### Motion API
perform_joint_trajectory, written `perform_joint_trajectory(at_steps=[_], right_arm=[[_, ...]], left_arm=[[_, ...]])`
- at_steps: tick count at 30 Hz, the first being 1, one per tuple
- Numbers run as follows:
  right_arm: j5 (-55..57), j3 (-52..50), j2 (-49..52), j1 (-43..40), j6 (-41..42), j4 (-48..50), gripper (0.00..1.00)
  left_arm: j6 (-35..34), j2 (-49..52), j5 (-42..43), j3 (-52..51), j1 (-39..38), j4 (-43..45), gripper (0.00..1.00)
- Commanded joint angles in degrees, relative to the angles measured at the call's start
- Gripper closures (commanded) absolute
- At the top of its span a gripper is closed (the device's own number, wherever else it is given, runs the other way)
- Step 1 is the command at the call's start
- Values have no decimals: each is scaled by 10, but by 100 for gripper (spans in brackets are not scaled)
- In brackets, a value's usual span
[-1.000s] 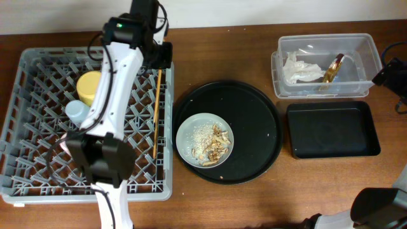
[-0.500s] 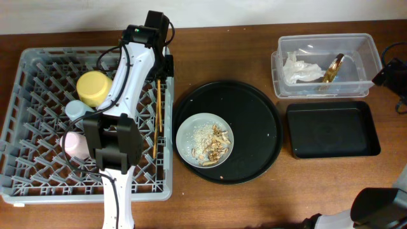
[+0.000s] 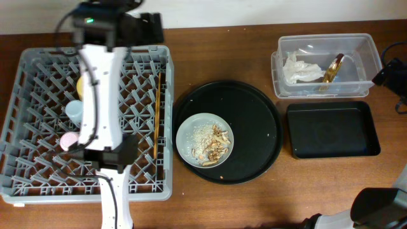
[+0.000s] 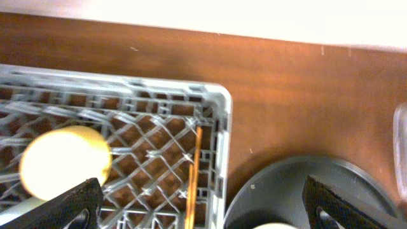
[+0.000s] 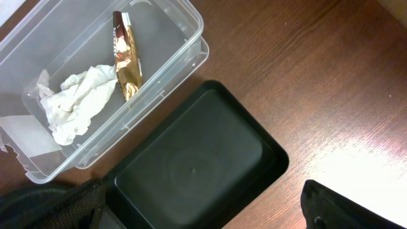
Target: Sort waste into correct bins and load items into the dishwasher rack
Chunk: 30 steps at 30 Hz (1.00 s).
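Note:
The grey dishwasher rack (image 3: 38, 172) holds a yellow bowl (image 4: 63, 159), a light-blue cup (image 3: 75, 111), a pink cup (image 3: 67, 138) and wooden chopsticks (image 3: 156, 114) lying along its right side. My left gripper (image 4: 202, 184) hangs open and empty above the rack's far right corner. A pale plate (image 3: 187, 127) with rice and brown scraps (image 3: 210, 145) sits on the round black tray (image 3: 254, 121). The clear tub (image 5: 184, 25) contains the white napkin (image 5: 76, 102) and the gold wrapper (image 5: 126, 60). My right gripper (image 5: 202, 187) is open above the black rectangular tray (image 5: 191, 165).
My left arm (image 3: 102, 95) stretches over the middle of the rack and hides part of the bowl. The round black tray lies between the rack and the two bins. Bare wooden table (image 4: 286, 95) shows beyond the rack.
The left gripper has opened and drawn up and back from the chopsticks' far end toward the rack's far edge. The chopsticks stay lying in the rack. The right arm has not moved.

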Motion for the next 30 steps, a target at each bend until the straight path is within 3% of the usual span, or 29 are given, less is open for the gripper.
perform_joint_trajectory(at_steps=[1, 6, 11, 12, 14, 16, 18, 19, 22, 23, 25, 26, 28, 30], right_arm=[[7, 9, -3, -2, 6, 0, 1], [-10, 9, -3, -2, 7, 46, 1], [-310, 9, -3, -2, 7, 59, 1], [-411, 9, -3, -1, 6, 45, 1], [-510, 6, -3, 31, -52, 41, 1], [-470, -1, -3, 117, -108, 17, 1], [-382, -16, 0, 200, -108, 14, 1], [-307, -30, 11, 286, -108, 20, 1], [-264, -33, 48, 422, -108, 57, 1], [-254, -33, 60, 452, -107, 90, 12], [-183, -34, 110, 517, -65, 122, 60], [-145, -36, 134, 534, -34, 122, 62], [-108, -39, 180, 555, -12, 122, 51], [-110, -40, 232, 570, -12, 121, 49]], left_arm=[[-66, -2, -5, 32, 97, -30, 1], [-67, -1, -3, 21, 188, -37, 1], [-67, -1, -3, 20, 227, -37, 1], [-67, -1, -3, 20, 229, -37, 1], [-67, -1, -3, 20, 228, -37, 1], [-67, -1, -3, 20, 228, -37, 1], [-67, -1, -3, 20, 228, -37, 1], [-67, -1, -3, 20, 228, -37, 1], [-67, -1, -3, 20, 228, -37, 1], [-67, -1, -3, 20, 228, -37, 1], [-67, -1, -3, 20, 228, -37, 1], [-67, -1, -3, 20, 228, -37, 1], [-67, -1, -3, 20, 228, -37, 1], [-67, -1, -3, 20, 228, -37, 1]])
